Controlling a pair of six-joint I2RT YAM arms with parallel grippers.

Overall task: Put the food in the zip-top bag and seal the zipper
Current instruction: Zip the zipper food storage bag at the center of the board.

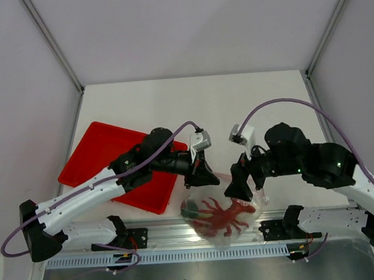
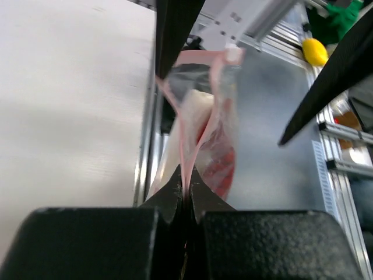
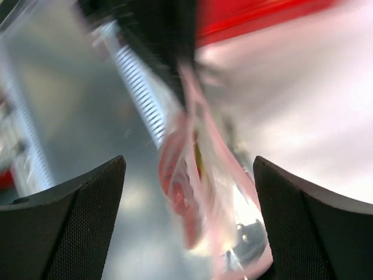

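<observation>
White table (image 1: pixel 171 102), pale walls (image 1: pixel 12 63)

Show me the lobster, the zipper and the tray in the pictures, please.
lobster (image 1: pixel 226 213), top view, middle of its red body.
zipper (image 2: pixel 182 146), left wrist view, middle of the pink strip.
tray (image 1: pixel 100 147), top view, bare red floor.

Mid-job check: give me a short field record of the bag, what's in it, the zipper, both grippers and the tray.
bag: clear zip-top bag, held up over the near edge of the table
contents: red lobster; a green piece beside it, kind unclear
zipper: pinched at one end, strips apart beyond that, not sealed
left gripper: shut on the zipper
right gripper: open, straddling the bag
tray: red tray, on the table left of the bag
</observation>
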